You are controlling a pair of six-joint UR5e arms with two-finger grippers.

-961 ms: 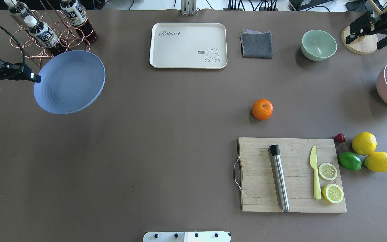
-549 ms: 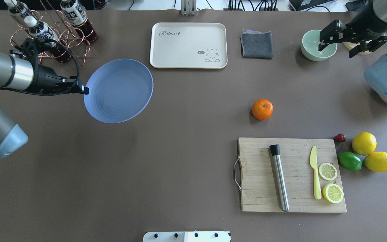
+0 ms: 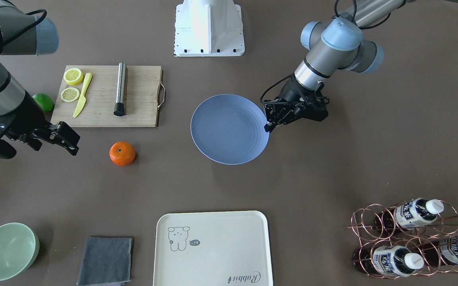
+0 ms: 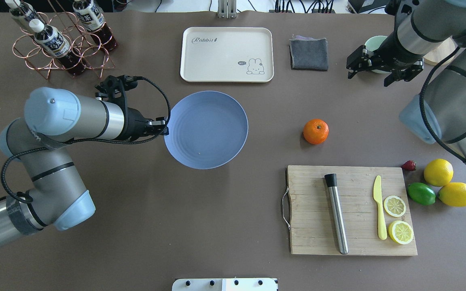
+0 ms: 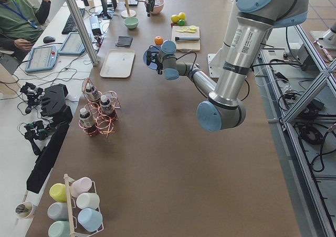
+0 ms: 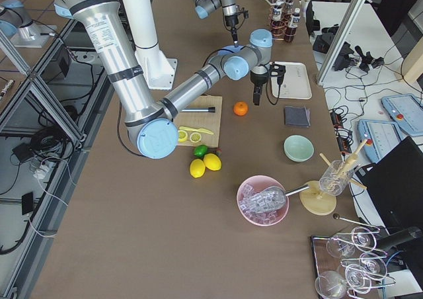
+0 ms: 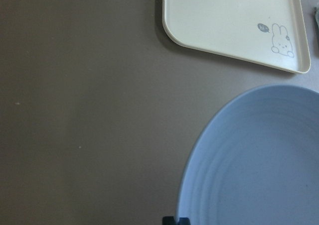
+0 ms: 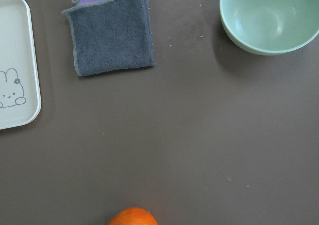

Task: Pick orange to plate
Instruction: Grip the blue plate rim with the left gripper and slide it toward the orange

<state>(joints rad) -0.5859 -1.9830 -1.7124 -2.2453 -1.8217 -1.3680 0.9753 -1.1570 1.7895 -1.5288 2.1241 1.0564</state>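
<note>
The orange [image 4: 316,131] rests on the brown table, right of centre, also visible as orange [image 3: 122,153] and at the bottom edge as orange [image 8: 132,216]. My left gripper [image 4: 164,131] is shut on the left rim of the blue-lavender plate [image 4: 206,129], holding it near the table's middle, left of the orange. The plate [image 3: 229,129] holds nothing; plate [image 7: 259,160] fills the wrist view's lower right. My right gripper [image 4: 372,74] hangs open between the orange and the pale-green bowl, with nothing between its fingers.
A cream tray [image 4: 227,54] and grey towel [image 4: 309,53] lie at the far side, with the green bowl [image 8: 271,16] to their right. A cutting board [image 4: 350,210] with muddler, knife and lemon slices is near right; lemons [image 4: 438,172] and lime [image 4: 421,193] beside it. Bottle rack [image 4: 55,36] far left.
My left arm has carried the plate from the far left rightward to the table's middle. My right arm has swung in from the right edge to between the orange and the bowl.
</note>
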